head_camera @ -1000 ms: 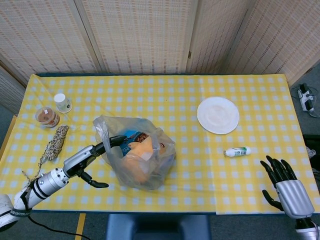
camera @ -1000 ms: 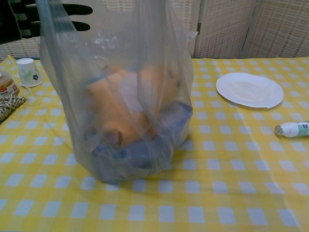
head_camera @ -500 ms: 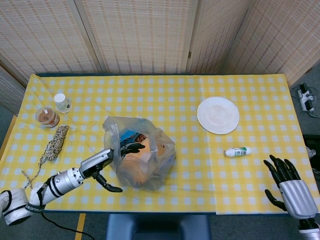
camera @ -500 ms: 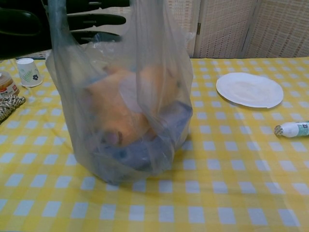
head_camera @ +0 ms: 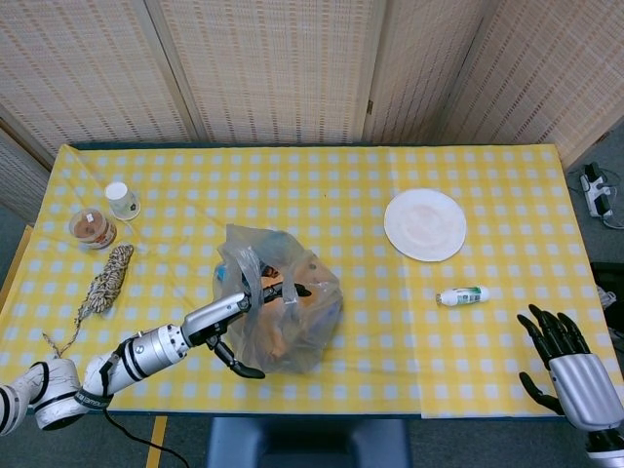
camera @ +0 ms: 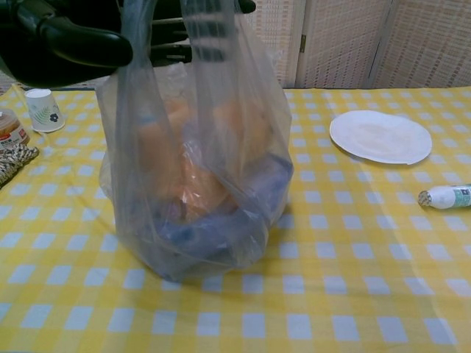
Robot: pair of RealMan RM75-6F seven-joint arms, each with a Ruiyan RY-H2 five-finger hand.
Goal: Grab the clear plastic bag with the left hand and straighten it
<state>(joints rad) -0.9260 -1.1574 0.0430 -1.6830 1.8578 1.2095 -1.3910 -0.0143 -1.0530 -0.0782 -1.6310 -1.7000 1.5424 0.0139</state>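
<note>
The clear plastic bag (head_camera: 297, 317) stands upright at the middle front of the table, with orange and blue items inside. My left hand (head_camera: 246, 304) reaches into its top from the left. The fingers run through the bag's upper part and the thumb sits below, so the hand holds the plastic up. In the chest view the dark left hand (camera: 73, 40) is at the top left, with a strip of the bag (camera: 206, 184) passing between thumb and fingers. My right hand (head_camera: 565, 356) hovers open at the front right corner, fingers spread, far from the bag.
A white plate (head_camera: 425, 224) lies at the right, with a small white bottle (head_camera: 462, 295) on its side in front of it. A paper cup (head_camera: 121, 199), a brown jar (head_camera: 93, 227) and a twine bundle (head_camera: 105, 278) sit along the left side of the yellow checked tablecloth (head_camera: 341, 185).
My left hand has moved right and further into the bag's top. The bag has drawn together and stands narrower and more upright. The right hand has sunk slightly toward the frame's corner.
</note>
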